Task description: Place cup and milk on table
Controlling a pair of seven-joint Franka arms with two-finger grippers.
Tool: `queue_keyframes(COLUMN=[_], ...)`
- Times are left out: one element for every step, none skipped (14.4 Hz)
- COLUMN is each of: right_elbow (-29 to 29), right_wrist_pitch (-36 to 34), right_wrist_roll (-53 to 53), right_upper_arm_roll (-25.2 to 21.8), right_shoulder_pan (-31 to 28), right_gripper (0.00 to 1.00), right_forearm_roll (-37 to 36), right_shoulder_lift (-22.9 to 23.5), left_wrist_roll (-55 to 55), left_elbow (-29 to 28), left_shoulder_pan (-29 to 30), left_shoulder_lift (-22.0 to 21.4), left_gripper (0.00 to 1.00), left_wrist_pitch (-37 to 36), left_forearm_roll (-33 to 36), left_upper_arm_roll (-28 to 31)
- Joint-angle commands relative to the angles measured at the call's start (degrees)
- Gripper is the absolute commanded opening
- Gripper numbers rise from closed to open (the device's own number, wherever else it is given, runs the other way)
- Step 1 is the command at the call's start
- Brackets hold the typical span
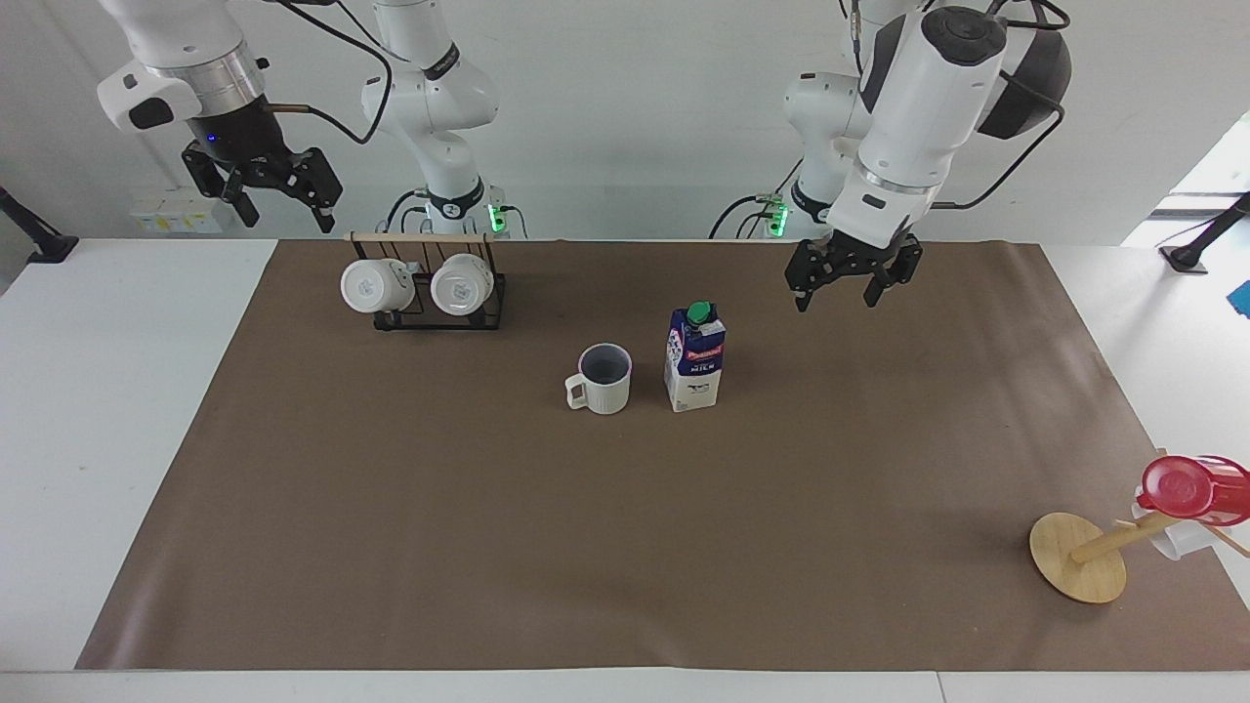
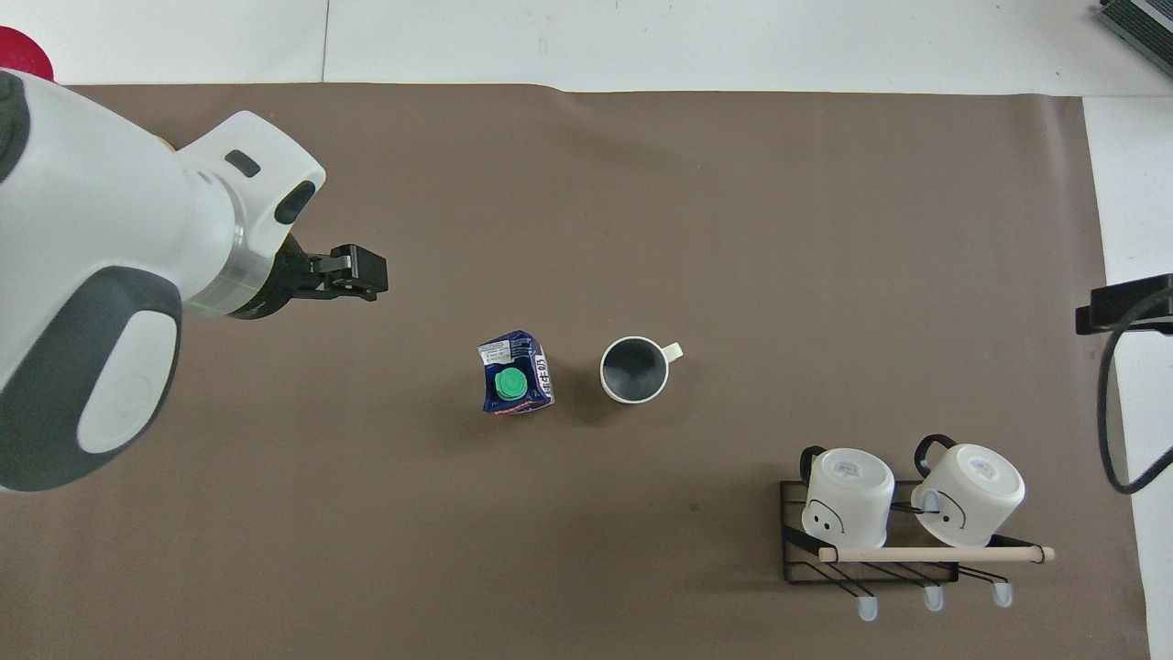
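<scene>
The cup (image 1: 604, 379) and the milk (image 1: 694, 357) stand upright side by side, apart, mid-desk (image 1: 625, 547) on the brown sheet, the milk toward the left arm's end. The left hand (image 1: 850, 289) hangs spread wide and empty over bare sheet, clear of the milk. The right hand (image 1: 276, 207) waits raised and spread near the rack (image 1: 430, 283) holding 2 white mugs (image 1: 376, 285).

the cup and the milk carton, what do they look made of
The cup: probably glazed ceramic or stoneware, going by its thick cream wall with moulded ribs, squared handle and smooth grey-lavender inside; hard plastic cannot be ruled out. The milk carton: looks like coated paperboard, with its folded gable top, sharp creased edges and printed blue-and-white faces; its round green cap looks like plastic.
</scene>
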Motion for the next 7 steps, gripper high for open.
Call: queue_keyframes(right_elbow=[-0.9, -0.9, -0.9, -0.9, -0.9, -0.9, -0.9], right_wrist_pitch=[-0.4, -0.4, -0.4, -0.4, -0.4, -0.4, -0.4], right_wrist_roll=[0.8, 0.8, 0.8, 0.8, 0.8, 0.8, 0.8], right_upper_arm_roll=[-0.1, -0.1, -0.1, -0.1, -0.1, -0.1, -0.1], right_shoulder_pan=[0.2, 0.1, 0.1, 0.1, 0.2, 0.2, 0.1], right_gripper=[1.00, 1.00, 1.00, 1.00, 1.00, 1.00, 1.00], right_forearm_roll=[0.8, 0.8, 0.8, 0.8, 0.8, 0.8, 0.8], right_shoulder_lift=[-1.1, -1.2, -1.2, -1.2, -1.1, -1.2, -1.2], left_wrist_roll=[4.0, 5.1, 6.6, 8.4, 10.3, 12.2, 13.5], left_elbow=[0.4, 0.4, 0.4, 0.3, 0.3, 0.3, 0.3], left_shoulder_pan=[3.0, 3.8, 4.6, 5.5, 6.6, 7.6, 8.4], left_shoulder_lift=[-1.8, -2.4, -3.1, -4.2, -5.1, -5.4, -6.1], left_gripper=[1.00, 1.00, 1.00, 1.00, 1.00, 1.00, 1.00], left_wrist_pitch=[-3.2, -4.2, -5.0, -5.5, -6.5, -7.6, -8.2], left_forearm_roll=[0.2, 0.2, 0.2, 0.1, 0.1, 0.1, 0.1], left_upper_arm_roll=[-0.3, -0.3, -0.3, -0.5, -0.5, -0.3, -0.2])
